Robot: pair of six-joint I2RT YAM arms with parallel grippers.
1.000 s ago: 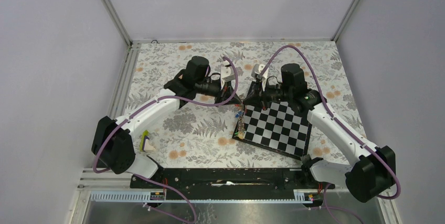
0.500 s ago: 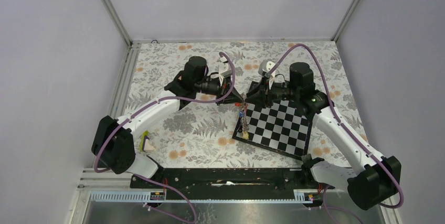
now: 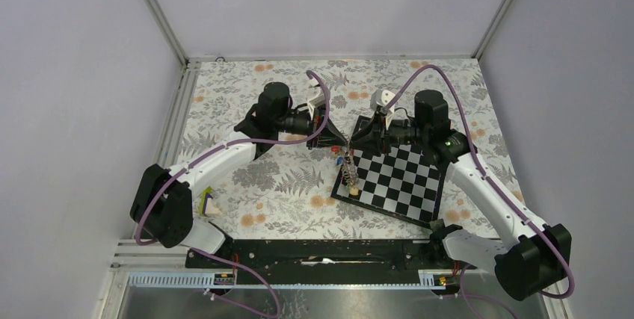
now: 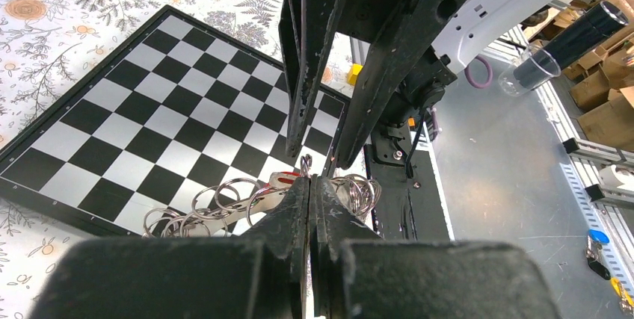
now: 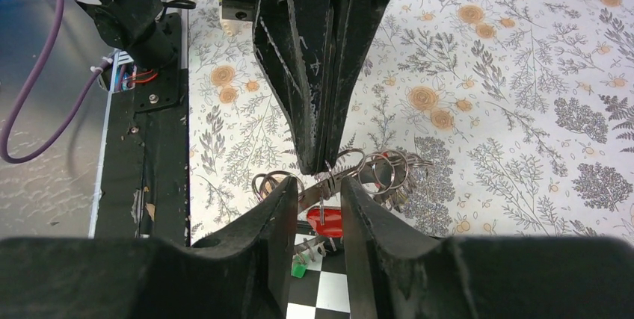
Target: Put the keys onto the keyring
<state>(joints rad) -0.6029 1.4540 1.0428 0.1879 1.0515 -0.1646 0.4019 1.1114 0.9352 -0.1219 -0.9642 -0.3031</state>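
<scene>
From above, the left gripper (image 3: 331,137) and right gripper (image 3: 354,138) meet tip to tip over the far left corner of the chessboard (image 3: 400,177). The keys (image 3: 345,171) trail in a small coloured bunch just below and on the near side of the two tips, along the board's left edge.

In the left wrist view, the left gripper (image 4: 309,183) has its fingers pressed flat together, pinching a thin bit of metal that looks to be the keyring (image 4: 305,162). Wire loops (image 4: 224,203) and a red key (image 4: 285,178) hang right under its tips. The right gripper (image 4: 318,158) points in from the opposite side, almost touching.

In the right wrist view, the right gripper (image 5: 319,196) stands narrowly parted. A strip of the keyring (image 5: 351,179) crosses just ahead of the gap, and the red key (image 5: 329,222) sits in it; I cannot tell whether either finger touches them. The left gripper (image 5: 314,166) comes straight at it, tips on the ring.
</scene>
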